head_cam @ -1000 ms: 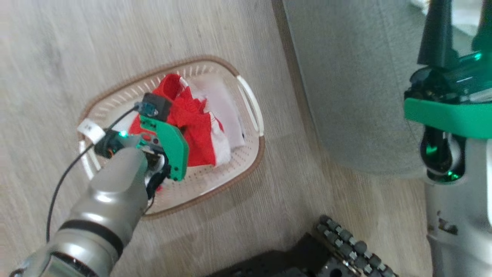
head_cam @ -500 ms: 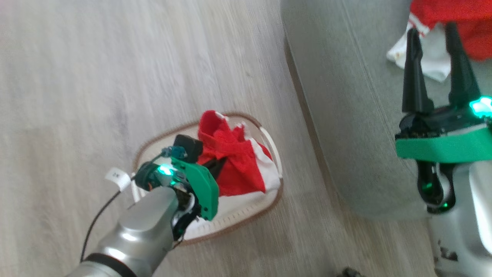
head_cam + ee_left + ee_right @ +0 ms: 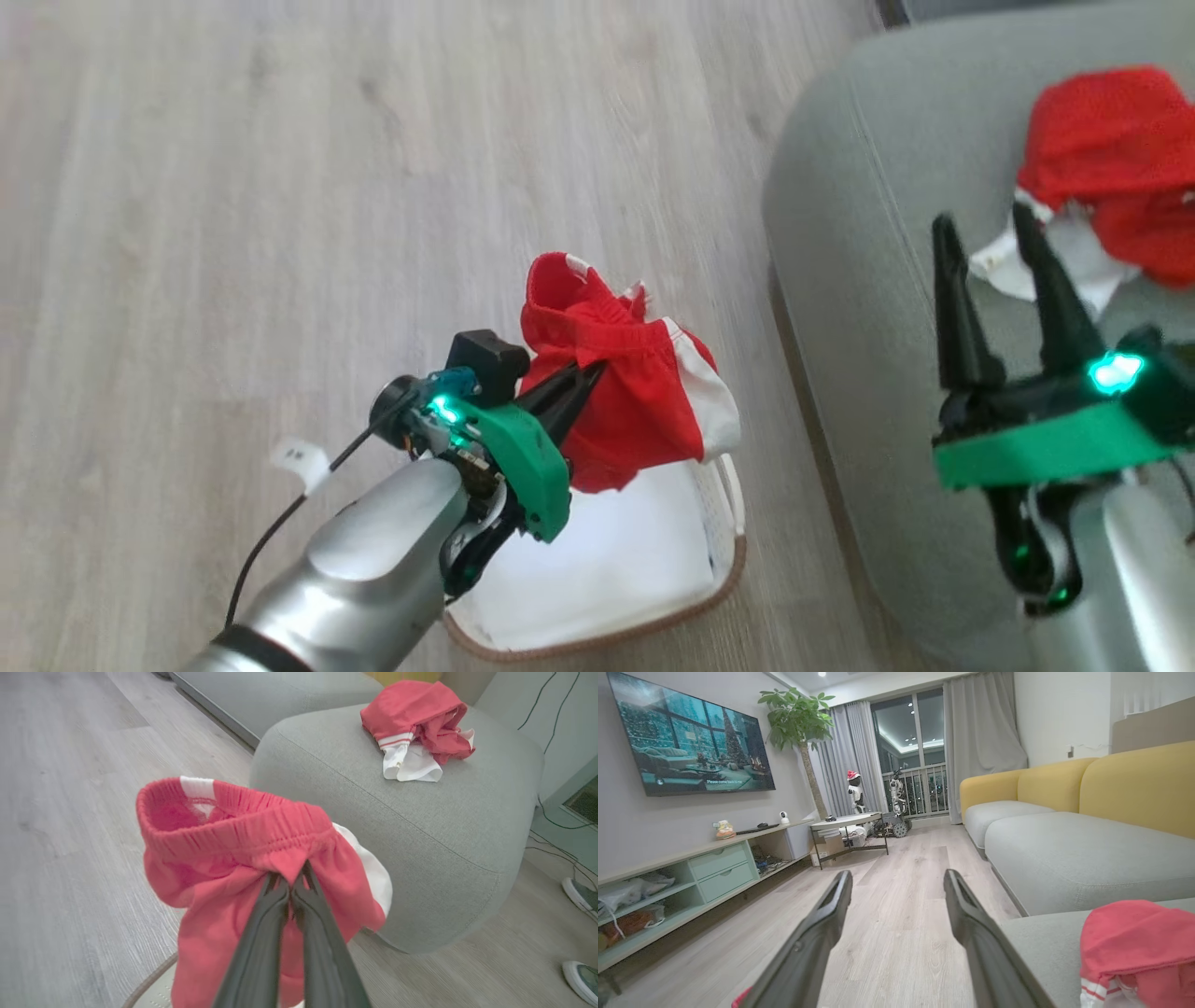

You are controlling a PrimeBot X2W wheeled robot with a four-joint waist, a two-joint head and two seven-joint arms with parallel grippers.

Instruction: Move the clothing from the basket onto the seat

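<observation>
Red shorts [image 3: 635,401] are held by tightly closed left gripper [image 3: 581,381] above basket [image 3: 739,553]; seat [image 3: 840,280] is found rightward; right gripper [image 3: 982,219] spread, empty.

A home living room is shown. In the right wrist view, a wall-mounted television [image 3: 691,737] is seen at ten o'clock above a low sideboard [image 3: 705,868], a yellow-backed sofa [image 3: 1134,784] at three o'clock, and a curtained window [image 3: 920,751] beside a potted plant [image 3: 798,718] at twelve.
</observation>
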